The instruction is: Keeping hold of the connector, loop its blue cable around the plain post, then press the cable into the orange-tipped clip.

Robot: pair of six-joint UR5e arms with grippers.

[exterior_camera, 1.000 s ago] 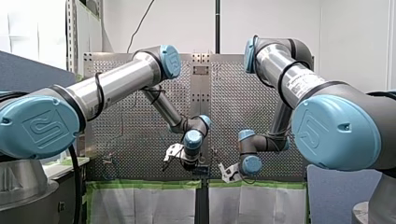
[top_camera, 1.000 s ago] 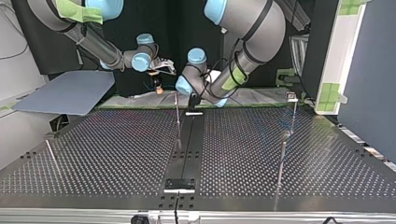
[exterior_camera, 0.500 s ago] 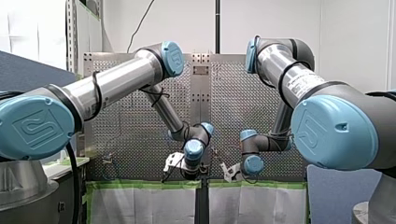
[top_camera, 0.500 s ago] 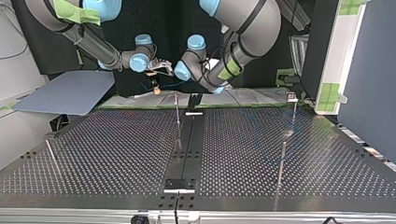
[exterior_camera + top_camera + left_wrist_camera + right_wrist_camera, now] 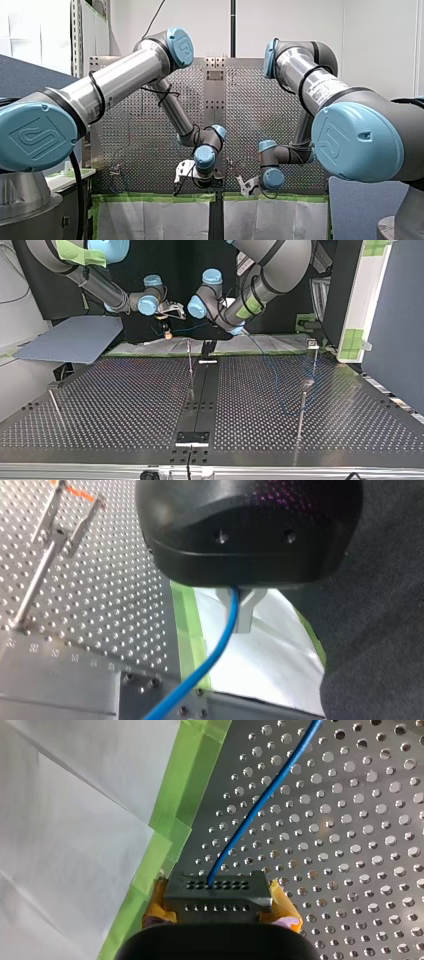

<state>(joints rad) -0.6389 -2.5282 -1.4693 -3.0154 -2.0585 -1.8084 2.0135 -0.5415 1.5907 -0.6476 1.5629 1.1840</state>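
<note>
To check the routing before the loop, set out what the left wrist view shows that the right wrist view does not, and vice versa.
Left wrist view only: the orange-tipped clip and my left pincer shut on the blue cable. Right wrist view only: the connector gripped between the yellow pads of my right pincer. Both: the blue cable, green tape and the perforated table.

Robotics lab bench: silver perforated metal table (image 5: 125, 405), two grey-and-blue jointed robot arms (image 5: 125, 80), green masking tape (image 5: 150, 198), plain white wall (image 5: 380, 45).

I can see two robot arms (image 5: 120, 82) (image 5: 310, 85), one blue cable (image 5: 220, 645), one connector (image 5: 217, 890), one table (image 5: 125, 405) and four thin metal posts (image 5: 190, 365) (image 5: 301, 415) (image 5: 314, 362) (image 5: 54, 407).
</note>
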